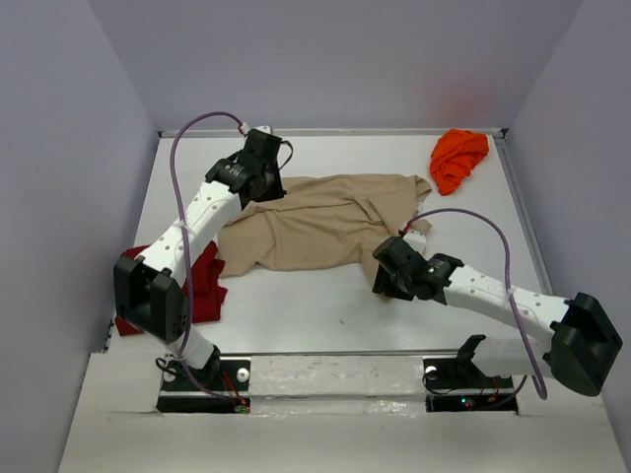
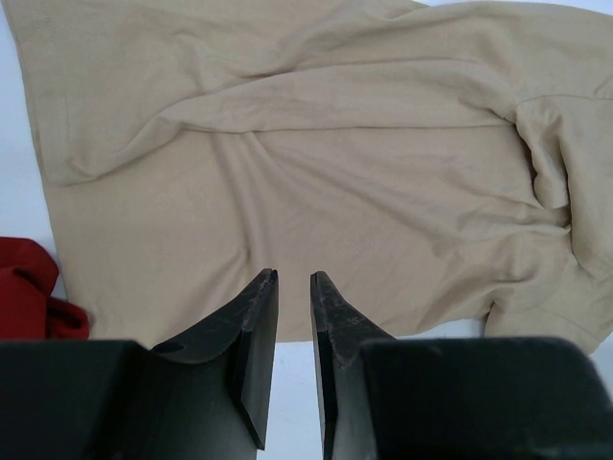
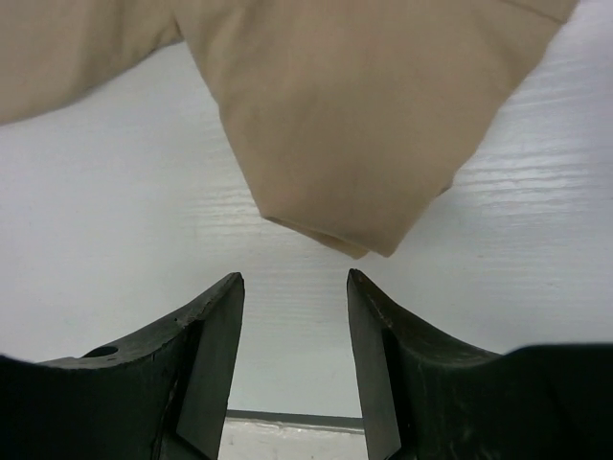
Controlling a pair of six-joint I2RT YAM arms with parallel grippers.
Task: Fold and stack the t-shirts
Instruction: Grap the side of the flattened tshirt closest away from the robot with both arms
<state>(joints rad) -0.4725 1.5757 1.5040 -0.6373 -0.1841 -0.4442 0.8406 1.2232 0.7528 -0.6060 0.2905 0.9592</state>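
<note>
Top external view, tan t-shirt (image 1: pixel 325 222): spread but rumpled at mid-table, between the 2 arms; not yet folded.
Handling: judged thin, light and limp; it will sag and drag rather than hold a shape, and a 1-point pick will bunch it.
Hold points: judged best at hem corners or sleeve edges, 1 per gripper, each pinching a single layer against the table (image 1: pixel 325 315).
Left gripper (image 2: pixel 293 276): at the shirt's far-left edge; jaws only narrowly apart, nothing between them, tips above the cloth just inside its border.
Right gripper (image 3: pixel 295 278): at the shirt's near-right side; jaws wide apart and empty, above bare table just short of a loose flap; sleeve or corner, cannot tell.
Dark red t-shirt (image 1: pixel 202 281): crumpled at near-left, partly under the left arm, just beside the tan shirt and touching its edge.
Orange t-shirt (image 1: pixel 459 158): bunched in the far-right corner, well apart from both grippers.
</note>
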